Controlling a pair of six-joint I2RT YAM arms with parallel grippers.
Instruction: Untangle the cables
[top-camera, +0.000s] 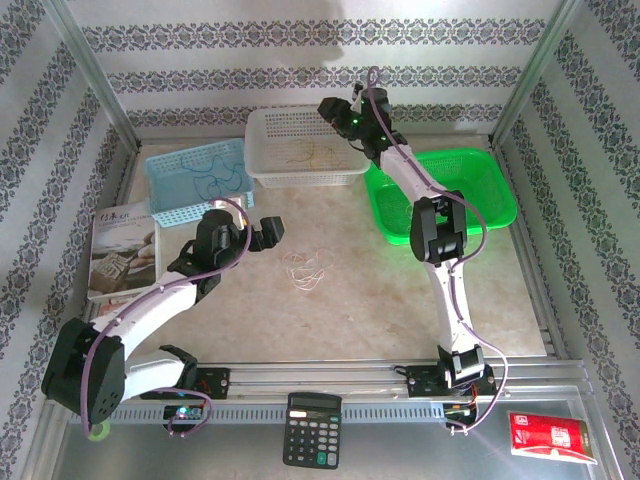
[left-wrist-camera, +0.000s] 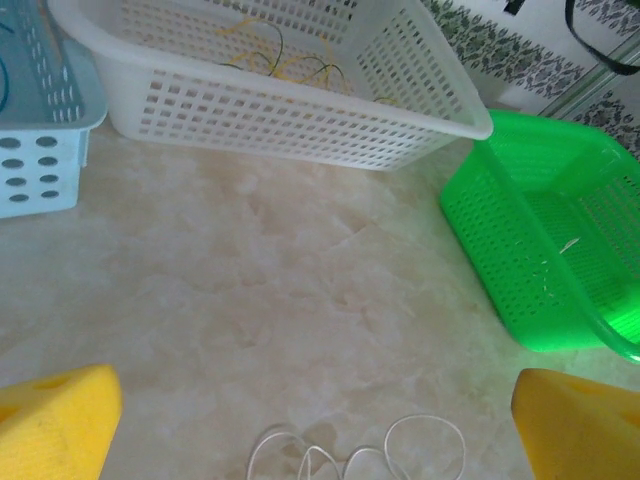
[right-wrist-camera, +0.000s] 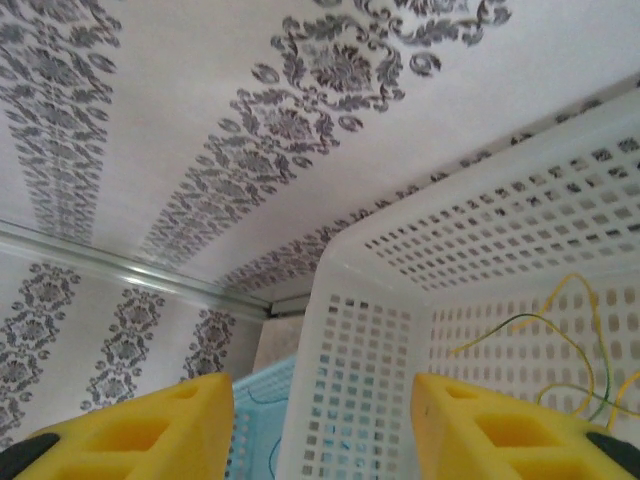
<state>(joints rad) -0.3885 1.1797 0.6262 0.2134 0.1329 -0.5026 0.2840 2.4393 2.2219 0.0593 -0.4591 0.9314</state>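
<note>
Marbled tabletop (top-camera: 400, 300), centre: whitish cables (top-camera: 307, 268) were seen lying just right of the left gripper (top-camera: 262, 232), spread wide and empty, loops strung left-to-right. Meanwhile the right gripper (top-camera: 340, 115), parted with nothing pinched, was hung far off over the white basket (top-camera: 305, 179), so left was judged nearer.

Robot lab cell: wallpapered panels (top-camera: 300, 60), aluminium rail (top-camera: 330, 373)

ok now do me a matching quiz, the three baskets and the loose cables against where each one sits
Things
1 white basket
2 blue basket
3 green basket
4 whitish cables

Places
a back left, dark blue loops inside
b back right
c back middle, yellow wires inside
d loose on the tabletop, in front of the baskets

Pairs: 1-c, 2-a, 3-b, 4-d
</note>
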